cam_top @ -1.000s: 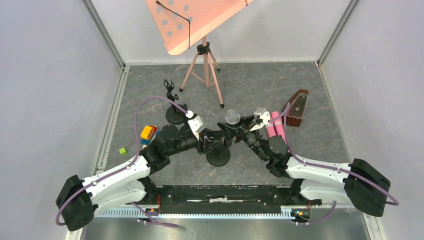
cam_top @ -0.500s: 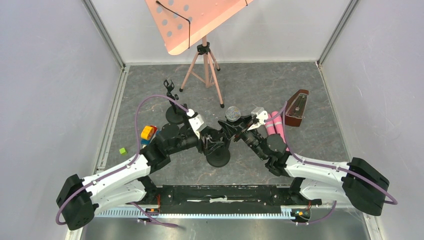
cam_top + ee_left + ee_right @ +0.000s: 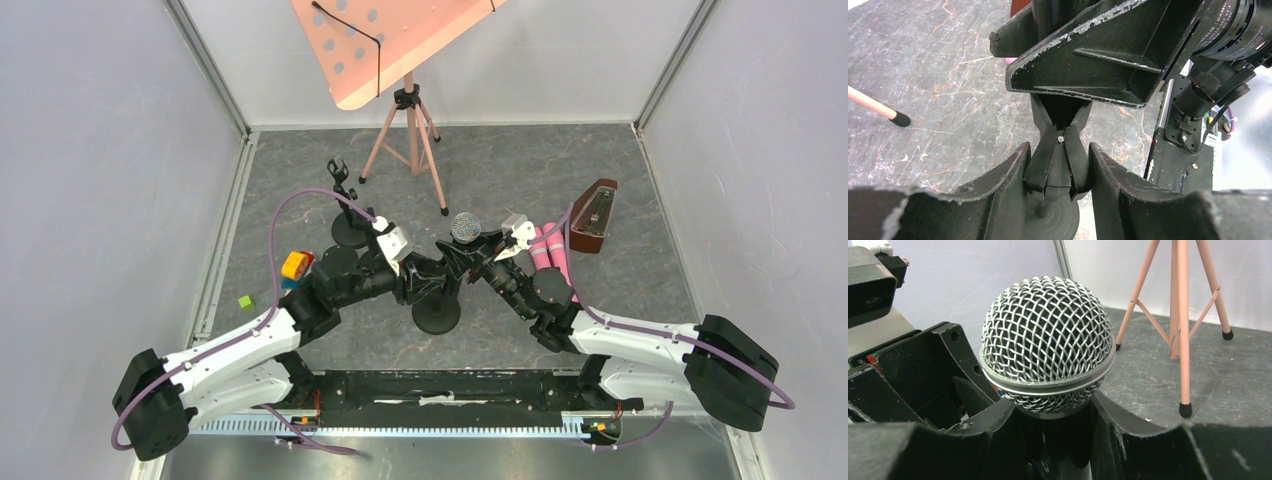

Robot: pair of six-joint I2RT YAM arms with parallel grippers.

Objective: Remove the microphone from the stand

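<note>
A: Item one, the microphone [image 3: 1047,347]?
B: Silver mesh head, dark handle. It stands head-up over the stand [image 3: 437,316], directly above the round black base. Whether the handle has left the clip [image 3: 1058,160] cannot be told, because the arms hide the joint.
A: Held by?
B: By the right gripper [image 3: 1050,450]. Its fingers [image 3: 1128,440] are closed on the handle just under the head, one on each side. Likely reason: a hold high on the handle lets the arm draw the microphone up and out of the clip.
A: And the stand itself?
B: Held by the left gripper [image 3: 1057,175]. Its fingers [image 3: 1003,185] press against both sides of the clip, above the base. Judged purpose: bracing, so the stand does not rise off the bench [image 3: 520,160] with the microphone.
A: Step in hand?
B: The pull-apart. Both holds look set; separation is not confirmed.
A: Surroundings, by the stand?
B: Left of the stand and a little behind it is a second small stand [image 3: 345,205] with an empty clip. Further left are a yellow tape roll [image 3: 294,265] and a green cube [image 3: 245,301]. Right of the stand are pink rolls [image 3: 550,250], then a wooden metronome [image 3: 592,215]. Well behind the stand is a pink music stand [image 3: 400,45] on a tripod.
A: Risk?
B: The arms crowd closely over the stand. A skewed pull may tip it toward the second small stand.
</note>
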